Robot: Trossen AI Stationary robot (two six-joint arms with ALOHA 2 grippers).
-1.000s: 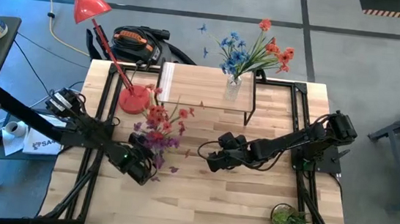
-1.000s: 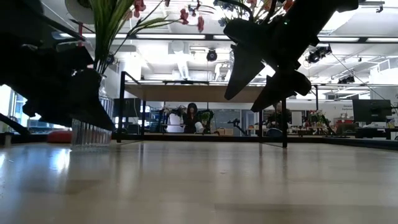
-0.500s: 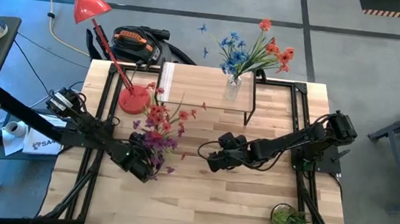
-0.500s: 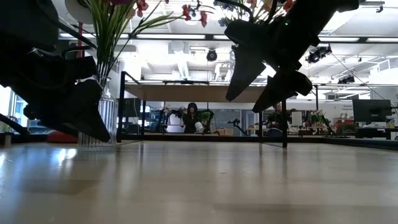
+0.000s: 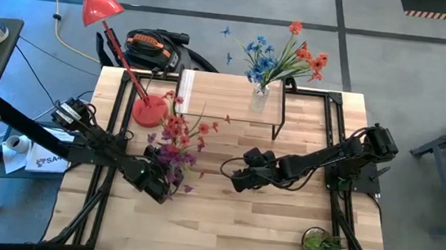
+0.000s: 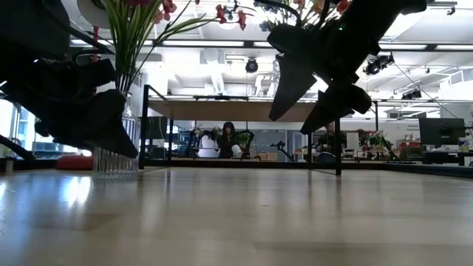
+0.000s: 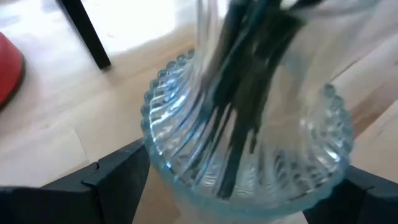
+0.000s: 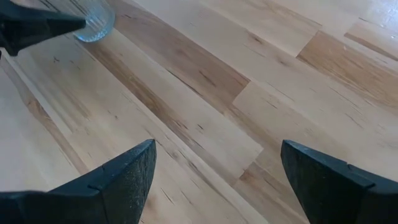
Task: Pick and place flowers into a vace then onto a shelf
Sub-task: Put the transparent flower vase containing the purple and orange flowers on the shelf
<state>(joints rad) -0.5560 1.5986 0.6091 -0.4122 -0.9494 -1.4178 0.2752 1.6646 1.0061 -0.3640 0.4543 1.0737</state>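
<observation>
A: The left pincer (image 7: 245, 186) stands wide either side of the ribbed glass vase (image 7: 249, 155) of flowers (image 5: 179, 137) on the table (image 5: 279, 221), seemingly not yet clamped.

B: Squeeze off-centre and it tips. The right pincer (image 8: 214, 171) hangs open nearby.

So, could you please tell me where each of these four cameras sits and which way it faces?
High view: overhead, looking straight down on the table, shelf, both arms.
Low view: at tabletop height, looking level across to the shelf; both arms show dark, from above.
Left wrist view: on the left arm, facing the ribbed glass vase between the left gripper fingers.
Right wrist view: on the right arm, facing down at bare tabletop; the right gripper is open.
Shared: high and low views both show the vase of flowers by the left arm.
</observation>
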